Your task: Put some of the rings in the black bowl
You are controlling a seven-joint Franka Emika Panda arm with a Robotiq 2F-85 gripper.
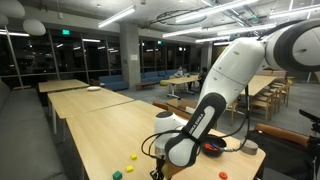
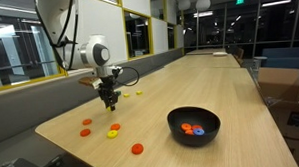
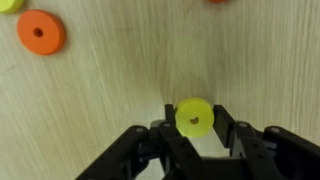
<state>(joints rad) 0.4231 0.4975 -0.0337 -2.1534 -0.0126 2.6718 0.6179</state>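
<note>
- In an exterior view, the long desk [image 1: 90,125] is mostly bare, with a few rings [image 1: 131,157] near its close end and a dim room behind.
- In an exterior view, the black bowl [image 2: 181,135] sits well apart from the gripper [image 2: 109,105], with open desk between.
- In the wrist view, the gripper [image 3: 194,125] is clamped on a yellow ring [image 3: 194,114]; an orange ring [image 3: 40,32] lies apart.

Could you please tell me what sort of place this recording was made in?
Probably a large office cafeteria or shared work hall, seemingly after dark. It has rows of long wooden tables, blue seating at the back, strip lights on an open ceiling, and dark windows.
</note>
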